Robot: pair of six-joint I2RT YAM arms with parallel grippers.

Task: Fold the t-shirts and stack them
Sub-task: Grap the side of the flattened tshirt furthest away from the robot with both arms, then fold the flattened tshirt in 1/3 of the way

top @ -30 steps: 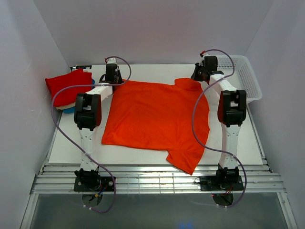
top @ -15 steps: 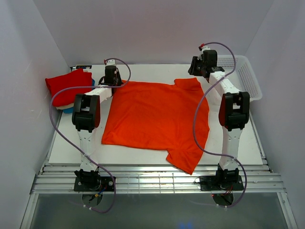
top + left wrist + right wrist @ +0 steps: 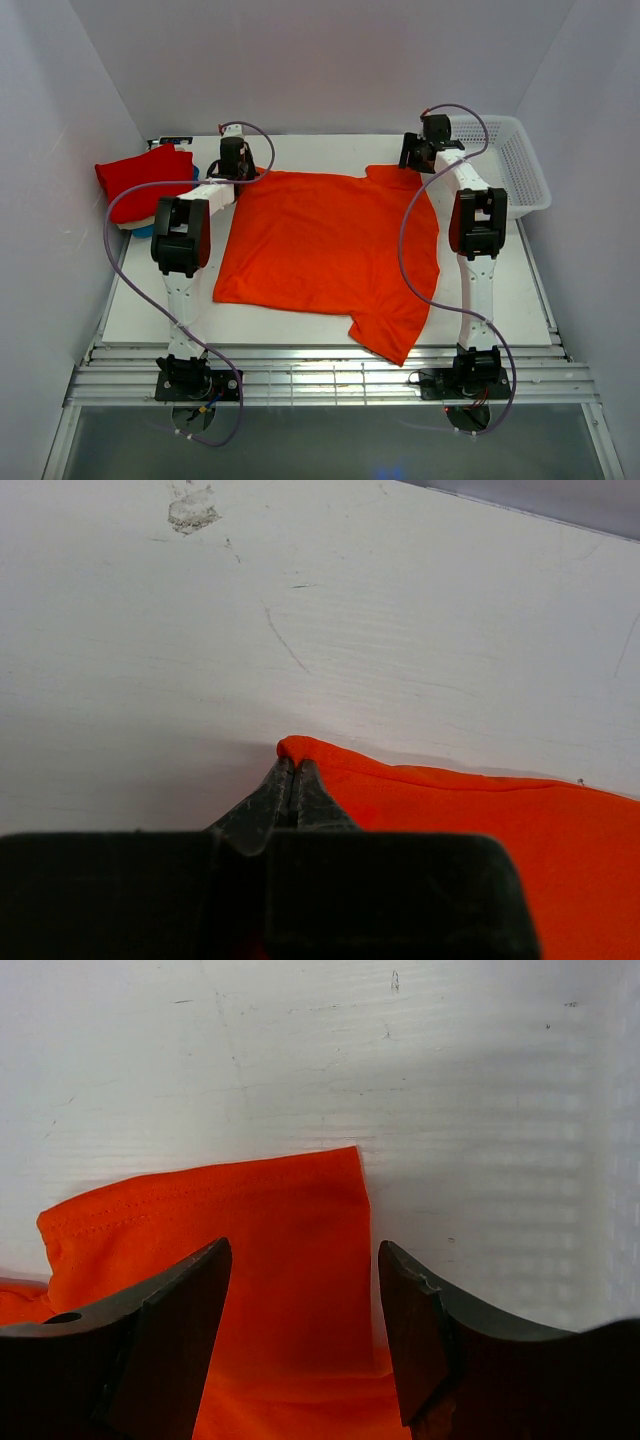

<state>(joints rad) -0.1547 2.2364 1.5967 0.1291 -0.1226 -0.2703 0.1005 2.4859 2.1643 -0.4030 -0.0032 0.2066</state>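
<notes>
Our orange shirt [image 3: 330,245] is flat on the worktop [image 3: 520,290], long axis running 9 to 3 o'clock, shoulders at the 3 end. Our left tool [image 3: 288,780] is pinching the hem corner [image 3: 300,748] at 11 o'clock; the right tool [image 3: 305,1250] sits spread over the far sleeve [image 3: 250,1230] at 1 o'clock, gripping nothing. We reckon it needs to close there before we drag that far edge toward 6.
</notes>
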